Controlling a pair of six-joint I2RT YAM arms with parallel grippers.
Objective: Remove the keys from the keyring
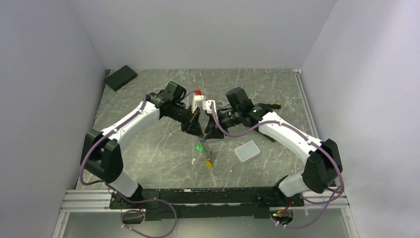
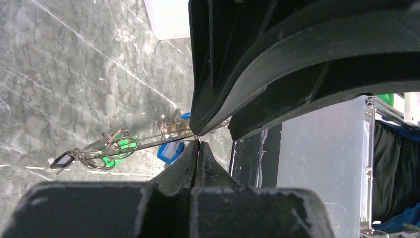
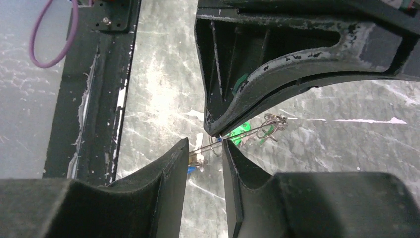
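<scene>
Over the table point(image 1: 148, 153), the left claw point(image 2: 198, 148), from 9 o'clock, clamps the keyring point(image 2: 148, 143); the right claw point(image 3: 205, 146), from 3 o'clock, gapes beside the keys point(image 2: 171, 125) and likely must pinch one and slide it off.

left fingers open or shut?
Shut: left wrist view shows the left fingers meeting with no gap, the keyring caught at their tips.
</scene>
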